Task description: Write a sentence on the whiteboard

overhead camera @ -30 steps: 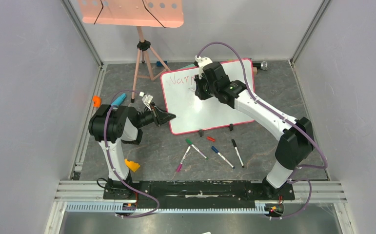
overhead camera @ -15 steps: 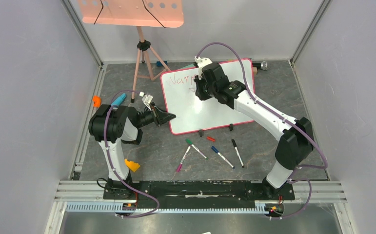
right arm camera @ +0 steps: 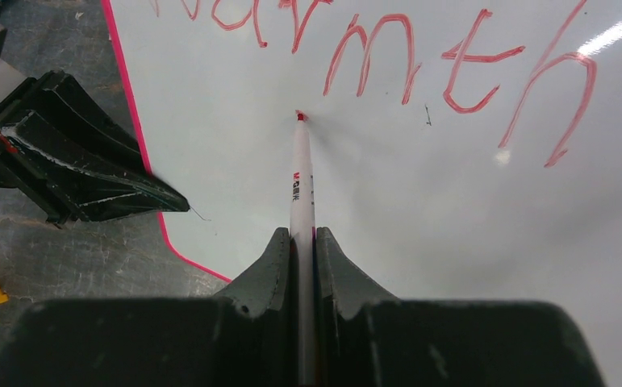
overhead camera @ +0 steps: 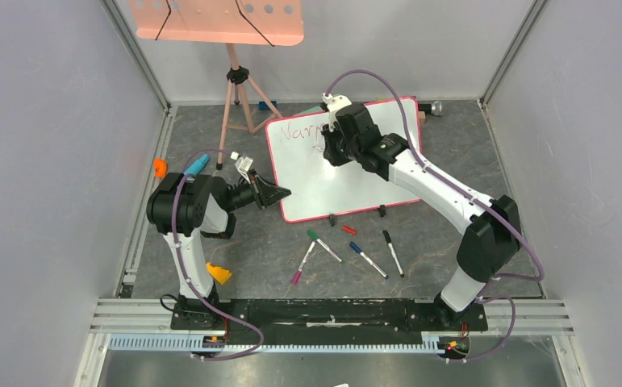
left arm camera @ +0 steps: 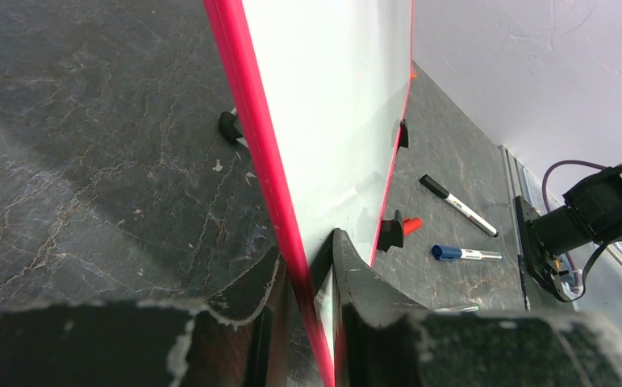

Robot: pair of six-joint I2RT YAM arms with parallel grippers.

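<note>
A small red cap (overhead camera: 348, 230) lay on the dark, stone-patterned worktop (overhead camera: 428, 250). Left of the cap lay a green marker (overhead camera: 323, 247) and a magenta marker (overhead camera: 303, 262). A blue marker (overhead camera: 369, 260) lay nearer than it, and a black marker (overhead camera: 394, 254) to its right. Far behind and left of it, a salmon tray (overhead camera: 214, 20) stood on a tripod (overhead camera: 239, 97).

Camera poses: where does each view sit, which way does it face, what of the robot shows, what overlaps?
Top external: above and behind the bases, looking down; both arms and the whiteboard show.
Left wrist: looks along the left gripper, shut on the whiteboard's rim; own fingers show.
Right wrist: looks along the right gripper and its red marker at the sentence; own fingers show.
Shared: right wrist and top external both show the left gripper at the board's edge.
</note>
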